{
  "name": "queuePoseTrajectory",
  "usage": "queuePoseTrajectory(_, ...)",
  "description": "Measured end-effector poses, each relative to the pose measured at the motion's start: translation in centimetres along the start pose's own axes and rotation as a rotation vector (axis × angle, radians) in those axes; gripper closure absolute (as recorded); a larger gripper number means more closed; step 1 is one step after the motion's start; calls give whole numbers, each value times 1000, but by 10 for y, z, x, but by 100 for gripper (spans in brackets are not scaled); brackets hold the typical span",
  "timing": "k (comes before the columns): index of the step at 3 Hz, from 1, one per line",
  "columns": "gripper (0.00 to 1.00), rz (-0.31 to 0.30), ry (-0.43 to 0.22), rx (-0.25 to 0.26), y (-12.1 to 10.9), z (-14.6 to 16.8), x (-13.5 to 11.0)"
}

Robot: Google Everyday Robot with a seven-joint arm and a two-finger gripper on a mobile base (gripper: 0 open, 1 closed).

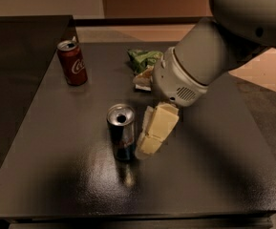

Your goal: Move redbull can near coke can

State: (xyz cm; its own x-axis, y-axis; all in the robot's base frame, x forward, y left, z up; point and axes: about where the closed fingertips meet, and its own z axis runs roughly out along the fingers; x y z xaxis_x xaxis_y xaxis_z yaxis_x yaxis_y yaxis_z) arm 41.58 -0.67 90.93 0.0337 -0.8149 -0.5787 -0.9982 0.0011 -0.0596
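Observation:
The redbull can [122, 131] stands upright in the middle of the dark table [56, 175]; it is slim, silver above and dark blue below, with an open top. The coke can [72, 63] is red with white script and stands upright at the table's far left. My gripper [149, 137], with cream-coloured fingers [160, 128], hangs down from the grey arm and sits right beside the redbull can on its right side. One finger seems to touch the can or nearly so.
A green snack bag [143, 61] lies at the far middle of the table, partly hidden behind my arm [199, 66]. A second dark surface [18, 42] adjoins on the left. The floor shows on the right.

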Motion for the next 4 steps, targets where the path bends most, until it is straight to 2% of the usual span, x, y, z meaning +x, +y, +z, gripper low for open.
queuePoseTrajectory(1, 0, -26, -57, -47, 9, 12, -15)
queuePoseTrajectory(2, 18, -51, -93, -78, 16, 17, -26)
queuePoseTrajectory(4, 64, -50, -113, -90, 12, 14, -30)
